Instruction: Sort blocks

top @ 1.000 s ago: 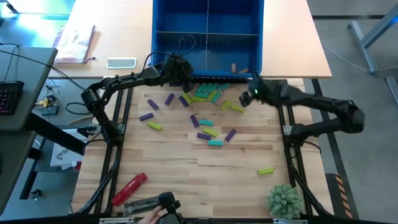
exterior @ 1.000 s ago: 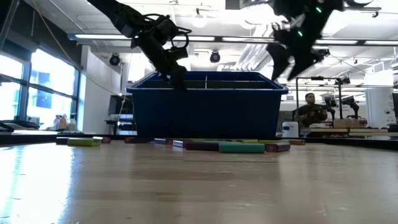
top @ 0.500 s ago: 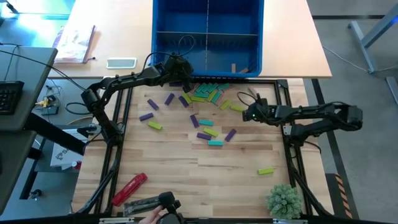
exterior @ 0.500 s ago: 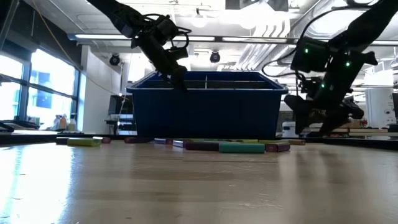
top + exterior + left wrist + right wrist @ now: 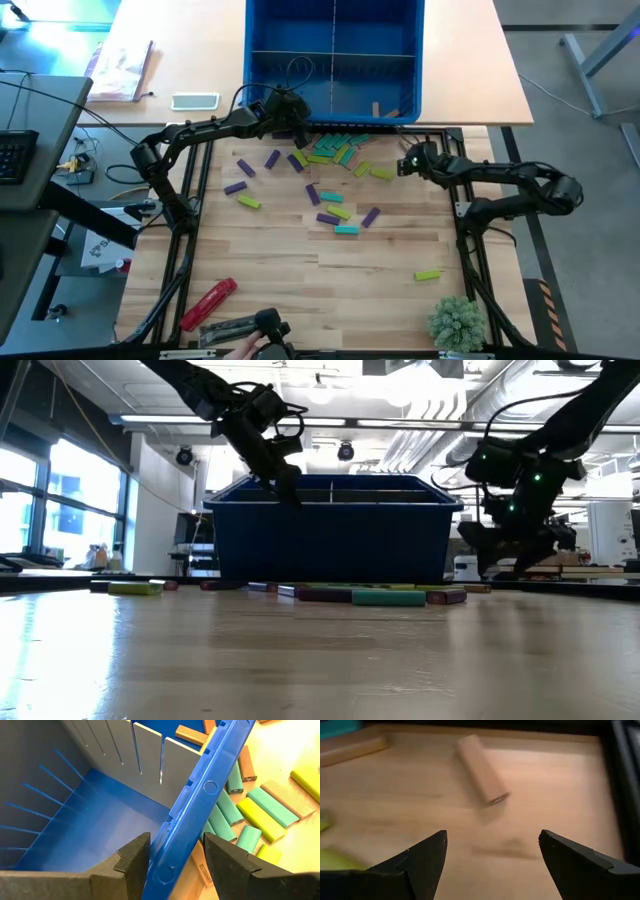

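Note:
Purple, yellow-green, teal and tan blocks (image 5: 330, 150) lie in a cluster on the wooden table in front of the blue bin (image 5: 258, 60), with more scattered toward the near side (image 5: 346, 229). Some tan blocks (image 5: 377, 108) lie inside the bin. My left gripper (image 5: 293, 126) sits astride the bin's near wall. My right gripper (image 5: 404, 160) hangs open, low over the table to the right of the cluster. A tan block (image 5: 477, 770) lies flat on the wood ahead of its fingers (image 5: 420, 857). My left gripper has the bin's near wall at its rim (image 5: 172, 860) between its fingers, one finger (image 5: 132, 865) inside the bin and the other (image 5: 225, 860) outside. It slants down from the table's left and near side. The bin stands on the table.
A red cylindrical tool (image 5: 208, 302) lies near the front left. A green plant (image 5: 457, 320) stands at the front right corner. One yellow-green block (image 5: 427, 274) lies alone on the right. A book (image 5: 120, 70) and a phone (image 5: 195, 101) lie far left. A person's hand (image 5: 245, 347) shows at the near edge.
My right gripper has come down from high beside the bin's near right corner to just above the table, right of the block cluster, rolling its wrist on the way. Its fingers stay open. Neither the left gripper nor any block has moved.

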